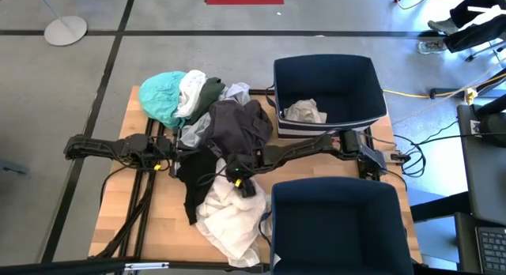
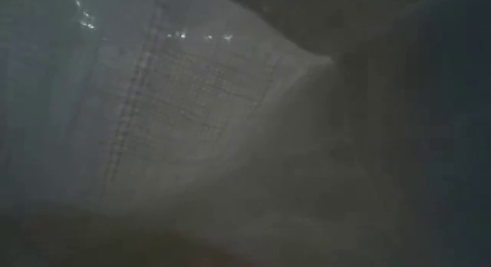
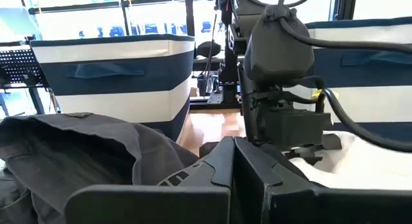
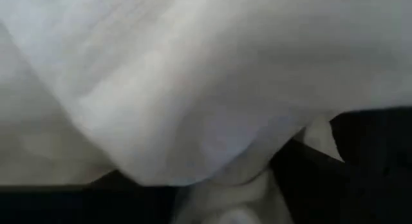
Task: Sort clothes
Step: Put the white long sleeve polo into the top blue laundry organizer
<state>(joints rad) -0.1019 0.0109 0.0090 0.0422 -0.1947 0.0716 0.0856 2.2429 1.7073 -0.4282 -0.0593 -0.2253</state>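
Note:
The clothes lie in a pile on the wooden table [image 1: 126,220]: a teal garment [image 1: 162,97], a cream one [image 1: 191,87], a dark green one [image 1: 211,92], a dark grey one [image 1: 237,125], a black one [image 1: 194,180] and a white one [image 1: 229,220] near the front edge. One cream garment [image 1: 304,111] lies in the far navy bin [image 1: 328,69]. My right gripper [image 1: 242,182] points down at the white garment's far edge, and white cloth [image 4: 193,89] fills its wrist view. My left gripper [image 3: 232,176] is shut and empty beside the dark grey garment [image 3: 77,153].
A second navy bin [image 1: 340,220] stands at the near right, beside the white garment. The right arm [image 1: 316,145] reaches across the table between the two bins. Pale cloth [image 2: 192,129] covers the low view. Cables [image 1: 134,204] run along the table's left part.

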